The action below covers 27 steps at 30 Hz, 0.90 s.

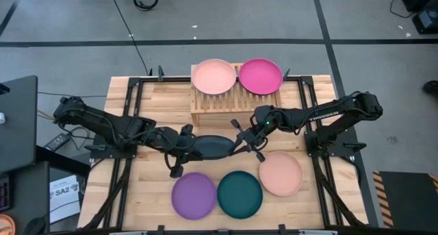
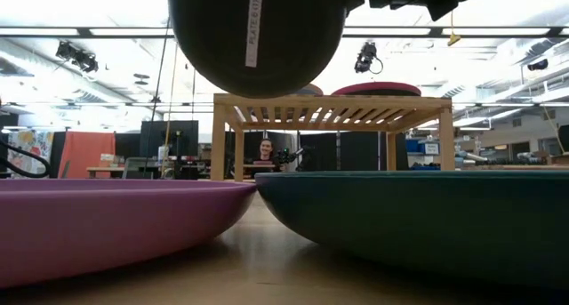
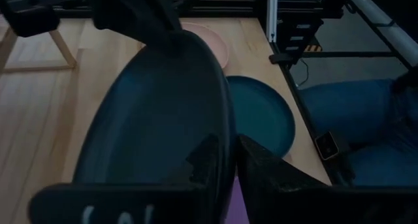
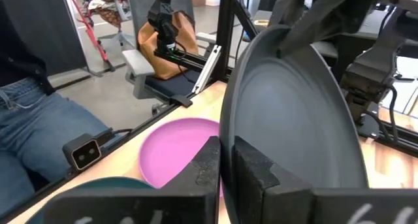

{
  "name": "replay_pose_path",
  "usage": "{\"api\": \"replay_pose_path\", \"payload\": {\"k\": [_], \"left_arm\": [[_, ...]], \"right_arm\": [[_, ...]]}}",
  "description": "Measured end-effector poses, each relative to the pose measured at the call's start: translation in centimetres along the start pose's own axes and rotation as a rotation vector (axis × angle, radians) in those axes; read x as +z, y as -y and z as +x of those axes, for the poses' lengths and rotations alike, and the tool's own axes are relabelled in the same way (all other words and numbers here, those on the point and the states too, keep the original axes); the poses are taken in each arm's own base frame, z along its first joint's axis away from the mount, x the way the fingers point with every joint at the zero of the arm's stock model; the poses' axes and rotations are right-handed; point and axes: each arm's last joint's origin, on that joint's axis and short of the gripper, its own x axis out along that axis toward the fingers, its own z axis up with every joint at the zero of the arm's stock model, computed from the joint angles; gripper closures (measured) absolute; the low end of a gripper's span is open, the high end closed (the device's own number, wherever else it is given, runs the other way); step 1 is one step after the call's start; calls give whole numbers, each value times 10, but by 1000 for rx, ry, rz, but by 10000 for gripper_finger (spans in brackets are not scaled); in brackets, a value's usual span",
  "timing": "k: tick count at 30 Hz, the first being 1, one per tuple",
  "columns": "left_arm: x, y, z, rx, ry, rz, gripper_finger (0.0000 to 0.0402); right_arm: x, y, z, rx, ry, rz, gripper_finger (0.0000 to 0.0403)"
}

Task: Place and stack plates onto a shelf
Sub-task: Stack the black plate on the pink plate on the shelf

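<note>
Progress roughly a third of the way, judged from the plates on view. Two done: peach plate (image 1: 213, 76) and magenta plate (image 1: 260, 76) lying side by side on the slatted top of the bamboo shelf (image 1: 226, 103), each alone, nothing stacked yet.

Third one in hand: charcoal plate (image 1: 213, 147) lifted clear of the table (image 1: 157, 105), mid-table, just in front of the shelf and above the waiting row. Gripped from both ends. Left gripper (image 1: 185, 142) at its left edge, fingers narrowly set astride the rim. Right gripper (image 1: 241, 140) at the opposite edge, jaws likewise drawn close on the rim. Looks like a hand-over between arms, though which one takes it on cannot be told.

Left to do: purple plate (image 1: 194, 195), dark teal plate (image 1: 239, 193) and a second peach plate (image 1: 280, 173), all flat on the table near its front edge, close together, untouched. With both shelf spots already taken, every further plate bound to go on top of another, starting with the charcoal one. No other plates in sight.
</note>
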Motion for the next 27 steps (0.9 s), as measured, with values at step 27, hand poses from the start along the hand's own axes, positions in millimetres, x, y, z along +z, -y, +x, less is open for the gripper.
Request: {"api": "replay_pose_path", "payload": {"k": [27], "left_arm": [[2, -1, 0, 52, 23, 2, 237]], "right_arm": [[4, -2, -7, -1, -3, 12, 384]]}}
